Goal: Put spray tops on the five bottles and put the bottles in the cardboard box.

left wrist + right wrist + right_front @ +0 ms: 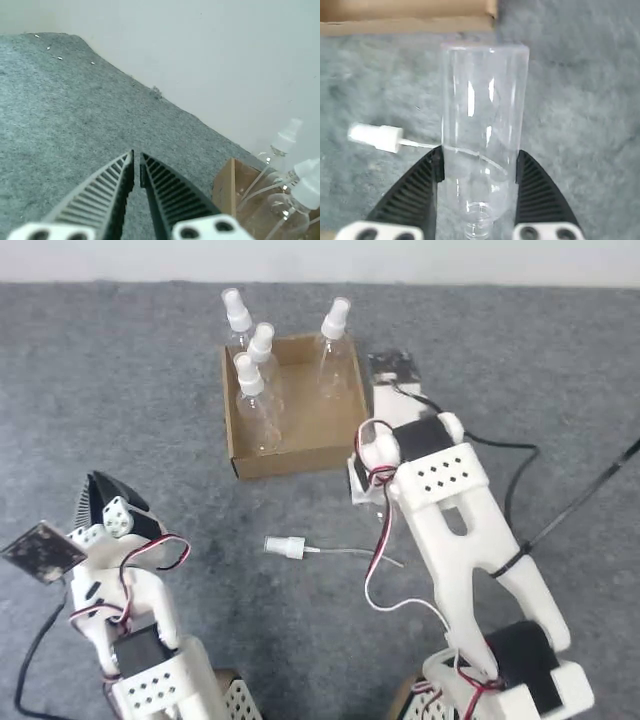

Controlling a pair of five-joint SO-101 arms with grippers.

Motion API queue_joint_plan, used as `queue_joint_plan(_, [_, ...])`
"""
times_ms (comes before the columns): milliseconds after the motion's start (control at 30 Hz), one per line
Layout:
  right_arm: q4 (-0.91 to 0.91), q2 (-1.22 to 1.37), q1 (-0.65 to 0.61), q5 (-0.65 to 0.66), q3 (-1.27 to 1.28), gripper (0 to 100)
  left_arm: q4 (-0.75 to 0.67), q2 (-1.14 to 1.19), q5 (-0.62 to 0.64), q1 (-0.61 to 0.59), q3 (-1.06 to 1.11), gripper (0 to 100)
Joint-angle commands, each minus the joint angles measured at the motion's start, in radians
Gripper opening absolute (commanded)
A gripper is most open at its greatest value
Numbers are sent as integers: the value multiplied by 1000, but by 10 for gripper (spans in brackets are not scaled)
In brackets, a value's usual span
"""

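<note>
The cardboard box (295,405) sits at the far middle of the grey tabletop (120,390), open side up. Four bottles (258,410) stand upright there, each capped with a white spray top (335,315). Three are plainly inside. The fourth is at the far left corner, its lower part hidden behind its neighbours, so I cannot tell whether its base is within the wall.

Over to the right gripper (479,152): it is pinching the fifth bottle (485,100), one ribbed finger on each side. This one is clear and bare-necked. Its long axis runs straight out from the wrist, with the flat base pointing toward the box wall. The open neck faces back toward the camera and is partly cut off at the frame's edge. In the high view this bottle is tucked under the right arm, just beside the box's near right corner, and is hard to make out.

The loose spray top (285,546) lies on its side mid-tabletop, on the near side of the box and between the two arms. Its white head points toward the left edge and its thin dip tube trails toward the right arm.

The left gripper (136,155) is toward the near left corner. Its fingers are pressed almost together, with a thin slit between them and nothing held. It aims at the far edge and the pale wall (225,60). In its wrist view, the box corner and the bottles are cut off at the frame's side.
</note>
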Motion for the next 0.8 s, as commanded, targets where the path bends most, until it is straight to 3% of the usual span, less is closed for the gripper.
queue_joint_plan(0, [2,-65,53,-40,3,50,2,-3,2,-2,-15,16])
queue_joint_plan(167, [-2,-65,120,-149,12,52,2,-3,2,-2,-15,16])
queue_joint_plan(500, [8,-65,148,-578,14,53,3,-3,2,-2,-15,16])
queue_joint_plan(767, [2,-64,151,-644,91,54,3,-3,2,-5,-15,16])
